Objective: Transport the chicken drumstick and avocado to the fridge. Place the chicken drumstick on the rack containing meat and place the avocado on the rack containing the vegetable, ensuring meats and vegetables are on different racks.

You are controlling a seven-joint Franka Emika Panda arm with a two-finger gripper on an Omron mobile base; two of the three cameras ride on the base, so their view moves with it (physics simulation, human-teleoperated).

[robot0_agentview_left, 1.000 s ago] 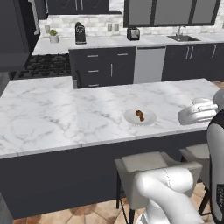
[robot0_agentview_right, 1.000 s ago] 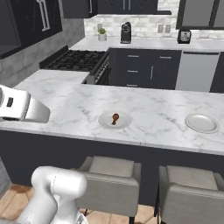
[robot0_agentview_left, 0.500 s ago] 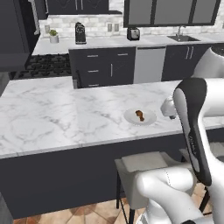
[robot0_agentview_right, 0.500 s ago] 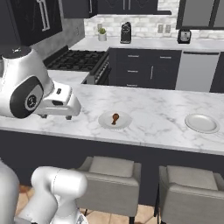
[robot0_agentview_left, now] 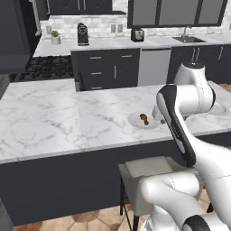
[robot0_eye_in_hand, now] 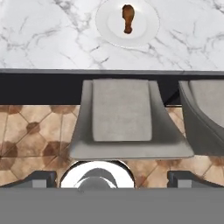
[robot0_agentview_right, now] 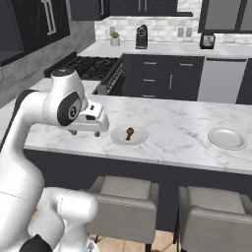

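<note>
Your gripper (robot0_agentview_right: 88, 132) hung with its jaws spread wide and empty, well short of the chicken drumstick (robot0_eye_in_hand: 127, 18), which lay ahead of it on a white plate (robot0_eye_in_hand: 148, 30) atop the marble counter (robot0_eye_in_hand: 43, 35), ready for approach.

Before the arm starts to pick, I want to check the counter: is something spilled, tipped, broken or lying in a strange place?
Nothing stands out. The chicken drumstick lies inside its white plate on the marble counter. A second plate sits flat, farther right in the right base view. The gripper is open above the stools.
</note>
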